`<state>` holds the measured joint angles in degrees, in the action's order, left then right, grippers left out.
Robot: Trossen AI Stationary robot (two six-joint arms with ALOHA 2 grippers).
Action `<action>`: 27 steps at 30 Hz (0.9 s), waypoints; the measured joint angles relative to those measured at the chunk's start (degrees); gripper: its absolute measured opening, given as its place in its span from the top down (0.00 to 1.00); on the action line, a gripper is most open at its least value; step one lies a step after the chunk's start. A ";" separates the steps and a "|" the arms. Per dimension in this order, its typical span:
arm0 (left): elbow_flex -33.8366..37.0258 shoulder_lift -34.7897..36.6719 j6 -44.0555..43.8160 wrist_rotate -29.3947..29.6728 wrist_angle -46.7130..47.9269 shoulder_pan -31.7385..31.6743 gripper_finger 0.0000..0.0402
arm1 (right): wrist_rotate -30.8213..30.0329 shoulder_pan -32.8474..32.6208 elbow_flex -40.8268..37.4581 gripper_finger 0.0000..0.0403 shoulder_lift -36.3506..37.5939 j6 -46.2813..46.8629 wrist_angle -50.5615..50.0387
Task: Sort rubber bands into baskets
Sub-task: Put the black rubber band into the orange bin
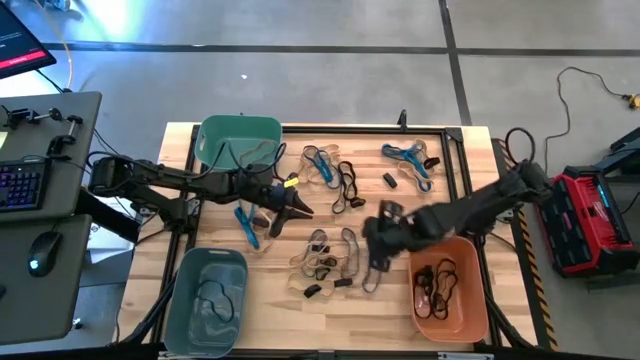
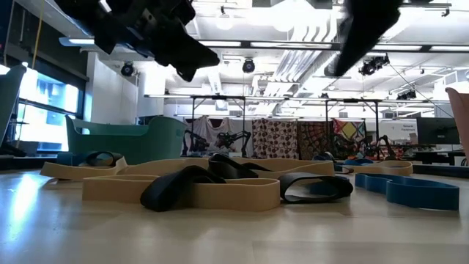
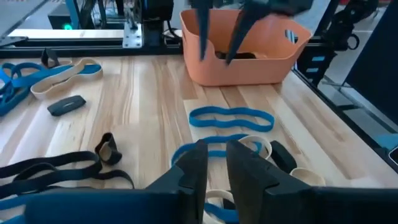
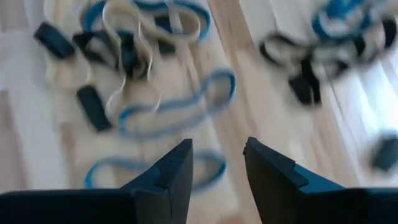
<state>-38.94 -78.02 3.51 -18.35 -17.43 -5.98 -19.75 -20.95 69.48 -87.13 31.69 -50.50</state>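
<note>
Tan and black rubber bands [image 2: 212,187] lie floppy mid-table, best pinched on a raised loop, left claw [image 1: 283,208] at 9 o'clock nearly pressed together, right claw [image 4: 217,163] spread, empty.

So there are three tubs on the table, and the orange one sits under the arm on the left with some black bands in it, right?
Nearly. The orange basket does hold black rubber bands, but the high view shows it near the right arm; the left arm has the teal-green and grey-blue baskets on its side.

Teal basket [image 1: 240,132], grey-blue basket [image 1: 205,298], seemingly orange basket [image 1: 452,298].
</note>
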 joint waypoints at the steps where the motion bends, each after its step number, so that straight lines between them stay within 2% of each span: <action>1: 0.00 -0.02 -0.17 -0.02 0.04 0.00 0.89 | 1.00 2.05 -1.55 0.67 0.00 -3.09 3.79; 7: 0.00 -0.02 -0.35 0.02 -0.07 0.00 0.90 | 6.04 13.17 -10.38 0.67 0.00 -15.34 19.03; 13: 0.00 -0.02 -0.35 0.15 -0.07 0.00 0.90 | 7.00 22.71 -16.23 0.67 0.00 -20.22 23.98; 15: 0.00 -0.02 -0.33 0.15 -0.07 0.00 0.90 | 8.99 25.17 -17.90 0.67 0.00 -21.25 25.96; 20: 0.00 -0.02 -0.33 0.68 -0.03 0.00 0.90 | 12.70 29.18 -21.07 0.67 0.00 -24.02 31.36; 27: 0.00 -0.02 -0.32 0.86 0.05 0.15 0.90 | 16.40 31.14 -22.85 0.67 0.00 -24.71 34.73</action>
<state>-38.94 -78.04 3.19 -17.48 -17.38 -5.82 -3.35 10.19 46.63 -87.13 6.98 -15.77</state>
